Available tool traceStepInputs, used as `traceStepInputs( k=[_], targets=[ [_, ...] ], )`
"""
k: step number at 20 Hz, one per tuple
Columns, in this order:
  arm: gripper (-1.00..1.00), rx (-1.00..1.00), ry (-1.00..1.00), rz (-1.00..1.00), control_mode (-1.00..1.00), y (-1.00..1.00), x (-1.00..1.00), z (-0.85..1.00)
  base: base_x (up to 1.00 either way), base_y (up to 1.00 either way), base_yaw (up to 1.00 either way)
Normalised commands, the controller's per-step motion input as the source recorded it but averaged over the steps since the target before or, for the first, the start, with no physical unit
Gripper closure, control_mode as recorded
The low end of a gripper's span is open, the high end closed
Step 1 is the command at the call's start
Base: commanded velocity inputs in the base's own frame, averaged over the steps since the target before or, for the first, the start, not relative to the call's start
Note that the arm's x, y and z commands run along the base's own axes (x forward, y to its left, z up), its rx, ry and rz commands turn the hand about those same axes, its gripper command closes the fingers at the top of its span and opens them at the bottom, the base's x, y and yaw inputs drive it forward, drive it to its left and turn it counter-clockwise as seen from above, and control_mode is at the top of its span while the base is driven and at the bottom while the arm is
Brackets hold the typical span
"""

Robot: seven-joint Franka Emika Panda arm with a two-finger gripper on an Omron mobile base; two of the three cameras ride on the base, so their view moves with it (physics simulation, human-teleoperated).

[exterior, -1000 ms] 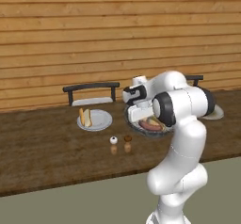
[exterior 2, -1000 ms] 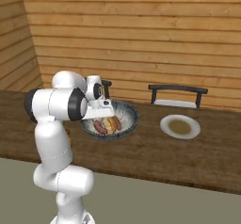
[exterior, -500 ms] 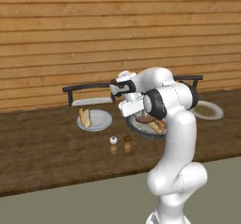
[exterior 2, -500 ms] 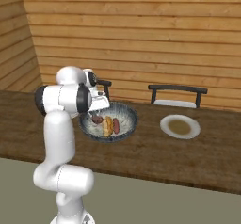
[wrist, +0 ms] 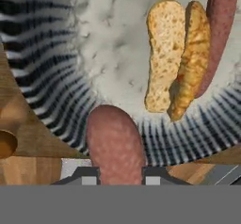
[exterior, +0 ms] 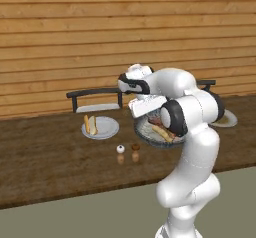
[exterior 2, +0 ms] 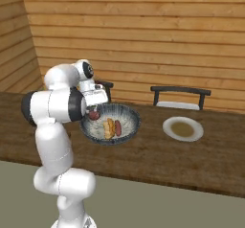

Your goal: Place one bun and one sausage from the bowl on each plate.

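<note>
Clamped between the closed gripper at bottom centre, the sausage (held by one end) could be dropped short of the plate.

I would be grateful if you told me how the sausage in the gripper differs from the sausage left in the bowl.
The held sausage is clamped between the fingers of the gripper, above the striped rim of the bowl; the other sausage lies free on the bowl's pale floor. The held sausage stands alone, while the other sausage rests against the bun. Both are reddish-brown with rounded ends.
</note>
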Motion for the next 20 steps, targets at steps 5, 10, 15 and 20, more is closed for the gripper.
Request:
traceStepInputs(
  k=[5, 10, 15, 20],
  targets=[
    [1.0, 0.02, -0.39, 0.0, -1.0, 0.46, -0.13, 0.56, 0.0, 0.0, 0.0],
    [1.0, 0.11, -0.42, 0.0, -1.0, 0.74, 0.1, 0.25, 0.0, 0.0, 0.0],
    [1.0, 0.19, -0.2, 0.0, -1.0, 0.77, 0.64, 0.26, 0.0, 0.0, 0.0],
    [1.0, 0.07, -0.02, -0.01, -1.0, 0.89, 0.67, 0.05, 0.0, 0.0, 0.0]
  ],
)
